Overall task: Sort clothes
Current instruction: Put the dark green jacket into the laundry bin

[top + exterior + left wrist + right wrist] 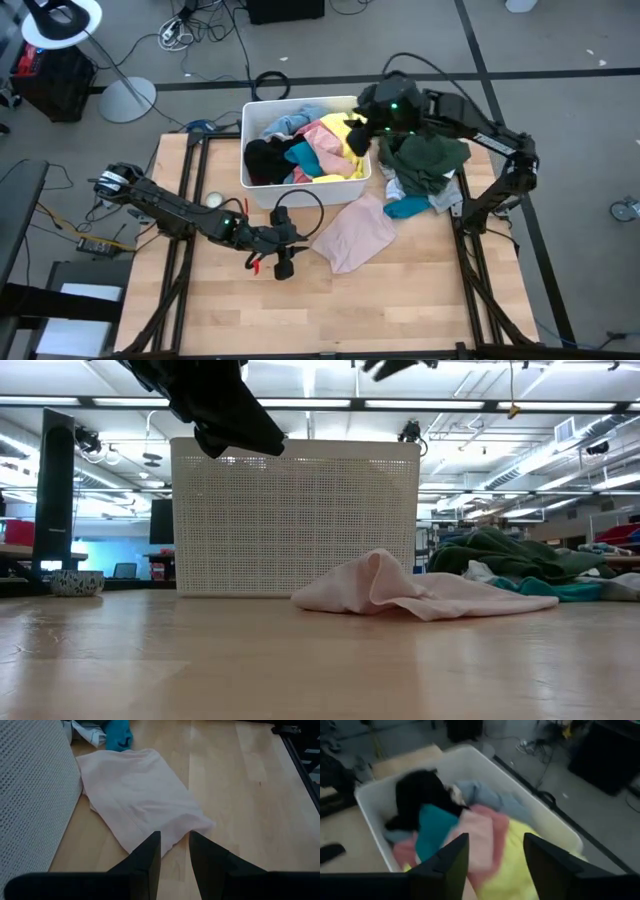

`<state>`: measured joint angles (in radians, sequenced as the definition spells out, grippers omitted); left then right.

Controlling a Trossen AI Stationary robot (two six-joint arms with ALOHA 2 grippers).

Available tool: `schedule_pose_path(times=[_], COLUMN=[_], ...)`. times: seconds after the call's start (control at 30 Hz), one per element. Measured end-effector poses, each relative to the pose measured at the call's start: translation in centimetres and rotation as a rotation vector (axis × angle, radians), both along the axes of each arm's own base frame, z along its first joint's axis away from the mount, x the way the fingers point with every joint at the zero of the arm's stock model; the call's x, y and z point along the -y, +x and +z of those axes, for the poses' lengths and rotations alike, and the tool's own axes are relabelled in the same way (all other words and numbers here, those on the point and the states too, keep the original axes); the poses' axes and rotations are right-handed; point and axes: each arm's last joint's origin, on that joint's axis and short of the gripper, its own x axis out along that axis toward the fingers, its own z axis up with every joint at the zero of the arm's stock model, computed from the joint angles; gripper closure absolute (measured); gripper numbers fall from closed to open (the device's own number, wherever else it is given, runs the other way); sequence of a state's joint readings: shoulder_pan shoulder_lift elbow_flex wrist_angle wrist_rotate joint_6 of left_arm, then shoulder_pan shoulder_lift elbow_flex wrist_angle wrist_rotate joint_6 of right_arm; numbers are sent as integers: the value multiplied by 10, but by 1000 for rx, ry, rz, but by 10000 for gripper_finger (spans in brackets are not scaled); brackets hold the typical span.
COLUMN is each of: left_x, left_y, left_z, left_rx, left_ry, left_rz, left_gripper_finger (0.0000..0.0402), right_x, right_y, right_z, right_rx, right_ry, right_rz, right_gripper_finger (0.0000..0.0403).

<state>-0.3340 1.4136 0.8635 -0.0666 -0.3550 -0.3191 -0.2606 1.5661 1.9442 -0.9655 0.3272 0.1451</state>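
From above, the white bin [262, 180] sits on the tabletop [400, 300] holding black, teal, pink, yellow and light blue clothes [315, 145]. The right claw [368, 125] hangs over the bin's right edge, above the yellow piece. A dark green garment [428, 160] tops a pile just right of the bin. The left claw [287, 240] hovers beside a pale pink garment [355, 232] lying flat in front of the bin.

At table height, the pink garment [400, 592] lies crumpled before the bin [295, 510].

The left wrist view shows its fingers [145, 857] slightly parted, holding nothing, near the pink garment's [135, 795] edge.

The right wrist view shows its fingers [450, 857] spread apart, empty, over the bin's clothes [485, 835].
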Motion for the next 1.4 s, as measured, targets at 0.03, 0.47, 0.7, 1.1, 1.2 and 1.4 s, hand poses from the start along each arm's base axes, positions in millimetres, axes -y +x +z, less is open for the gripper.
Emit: schedule_pose_path(times=[0.03, 0.47, 0.7, 1.1, 1.2, 1.4], left_x=[0, 0, 0, 1, 1, 1], left_y=[0, 0, 0, 0, 0, 0], left_z=[0, 0, 1, 1, 1, 1], left_rx=[0, 4, 10, 8, 8, 8], left_ry=[0, -4, -9, -6, -5, -5], left_rz=[0, 2, 4, 0, -1, -1], left_gripper_finger=[296, 296, 296, 296, 296, 296], right_x=[-1, 14, 56, 113, 118, 114], right_y=[-6, -73, -95, -121, -127, -144], right_z=[1, -28, -94, -196, -214, -243], right_rx=[-14, -247, -351, -244, -211, -306], right_ry=[8, 203, 306, 408, 417, 490], right_rz=[-14, -467, -738, -907, -943, -957], right_gripper_finger=[214, 147, 120, 99, 100, 199])
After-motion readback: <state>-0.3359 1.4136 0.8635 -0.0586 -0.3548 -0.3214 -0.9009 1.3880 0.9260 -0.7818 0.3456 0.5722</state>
